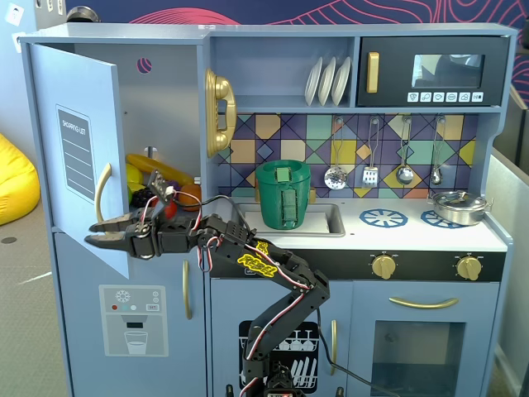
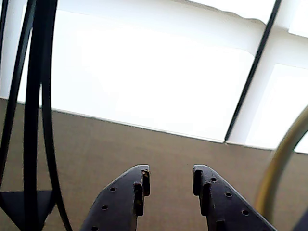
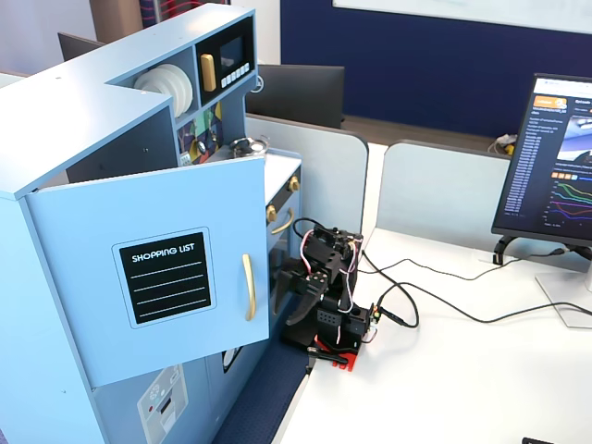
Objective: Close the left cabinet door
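The left cabinet door is light blue and stands open, swung out to the left in a fixed view. In both fixed views it shows its "SHOPPING LIST" panel and curved gold handle. My gripper is open and empty. It reaches left at the door's lower free edge, just below the handle. In another fixed view the gripper sits close beside the door's free edge, on the cabinet side. The wrist view shows both fingertips apart with nothing between them, and the gold handle at the right edge.
Toy food fills the open cabinet. Below is a blue door with a water-dispenser graphic. A gold phone, a green pot in the sink and the black microwave lie to the right. Cables and a monitor are on the desk.
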Action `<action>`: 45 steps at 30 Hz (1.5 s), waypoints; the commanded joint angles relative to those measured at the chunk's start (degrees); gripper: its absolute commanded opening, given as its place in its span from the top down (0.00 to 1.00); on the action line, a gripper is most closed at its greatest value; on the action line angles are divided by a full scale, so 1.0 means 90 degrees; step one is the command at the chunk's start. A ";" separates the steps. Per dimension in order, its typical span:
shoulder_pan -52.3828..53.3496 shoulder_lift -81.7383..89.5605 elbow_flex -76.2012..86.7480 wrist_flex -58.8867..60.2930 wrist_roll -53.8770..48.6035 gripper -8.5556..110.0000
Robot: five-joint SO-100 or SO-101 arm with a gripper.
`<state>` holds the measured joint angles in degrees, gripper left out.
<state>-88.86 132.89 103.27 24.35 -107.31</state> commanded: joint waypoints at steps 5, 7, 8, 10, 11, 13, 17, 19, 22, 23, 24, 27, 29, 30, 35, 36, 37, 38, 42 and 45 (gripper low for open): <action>0.0820 0.0146 -0.0361 -0.0127 0.0215 0.93; 0.0947 0.0146 -0.0371 -0.0127 0.0215 0.93; 0.0996 0.0146 -0.0371 -0.0127 0.0225 0.93; 0.1123 0.0156 -0.0371 -0.0137 0.0254 0.93; 0.1201 0.0156 -0.0371 -0.0137 0.0254 0.93; 0.1377 0.0156 -0.0371 -0.0166 0.0283 0.93; 0.1777 0.0156 -0.0361 -0.0186 0.0352 0.93; 0.2012 0.0156 -0.0352 -0.0215 0.0410 0.93; 0.2393 0.0156 -0.0293 -0.0283 0.0469 0.93; 0.2549 0.0137 -0.0283 -0.0303 0.0488 0.93; 0.2705 0.0127 -0.0264 -0.0332 0.0498 0.93; 0.3174 0.0039 -0.0225 -0.0527 0.0605 0.93; 0.3467 -0.0059 -0.0225 -0.0723 0.0703 0.93; 0.3594 -0.0107 -0.0234 -0.0791 0.0732 0.93; 0.4326 -0.0508 -0.0410 -0.1084 0.0840 0.93; 0.4473 -0.0605 -0.0459 -0.1104 0.0869 0.93; 0.4629 -0.0703 -0.0508 -0.1113 0.0889 0.93; 0.4775 -0.0801 -0.0547 -0.1143 0.0928 0.93; 0.5332 -0.1143 -0.0654 -0.1318 0.1016 0.93; 0.5488 -0.1201 -0.0684 -0.1328 0.1074 0.93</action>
<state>-42.54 122.26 101.34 14.41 -98.44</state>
